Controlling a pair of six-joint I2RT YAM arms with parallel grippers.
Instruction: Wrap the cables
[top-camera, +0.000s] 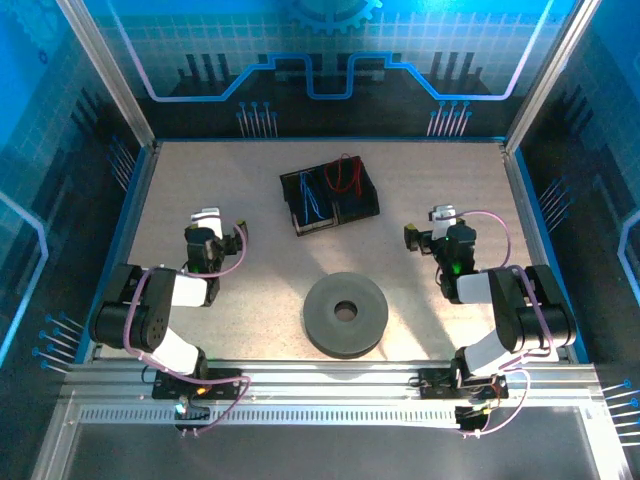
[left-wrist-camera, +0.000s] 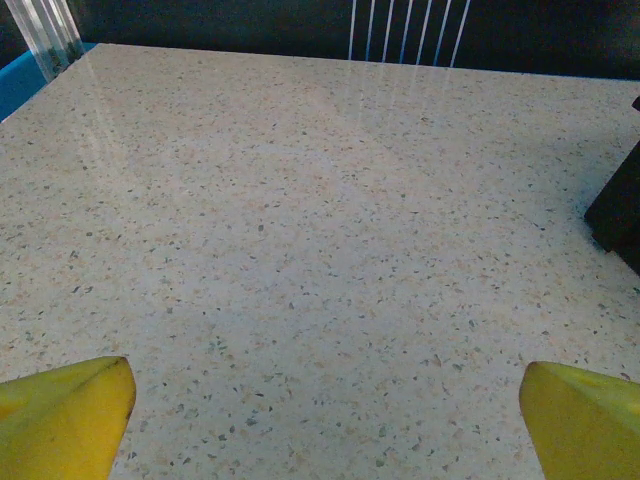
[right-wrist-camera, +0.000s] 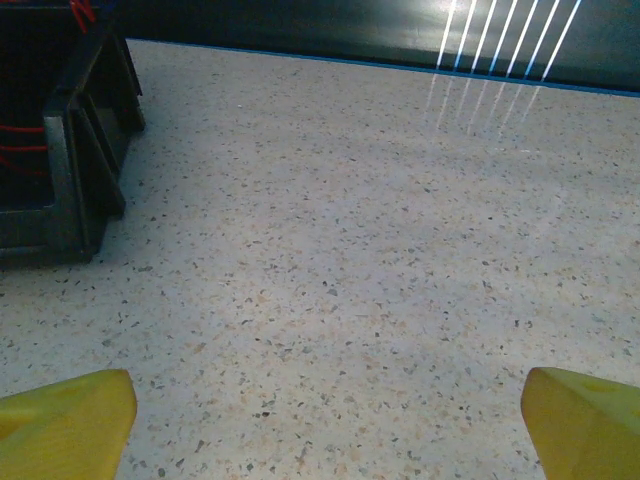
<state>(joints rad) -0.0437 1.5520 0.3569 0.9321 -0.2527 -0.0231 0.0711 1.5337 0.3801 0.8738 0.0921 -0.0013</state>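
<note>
A blue cable (top-camera: 311, 195) and a red cable (top-camera: 343, 175) lie coiled inside a black tray (top-camera: 366, 206) at the middle back of the table. Red strands (right-wrist-camera: 22, 150) of the cable show inside the tray wall at the left of the right wrist view. My left gripper (top-camera: 220, 222) hovers left of the tray, open, its yellow fingertips (left-wrist-camera: 70, 415) wide apart over bare table. My right gripper (top-camera: 428, 226) hovers right of the tray, also open, yellow fingertips (right-wrist-camera: 585, 425) spread with nothing between them.
A grey round spool (top-camera: 346, 314) with a centre hole lies flat near the front middle, between the two arms. A corner of the black tray (left-wrist-camera: 620, 215) shows at the right edge of the left wrist view. Walls and metal posts enclose the speckled table (top-camera: 200, 180).
</note>
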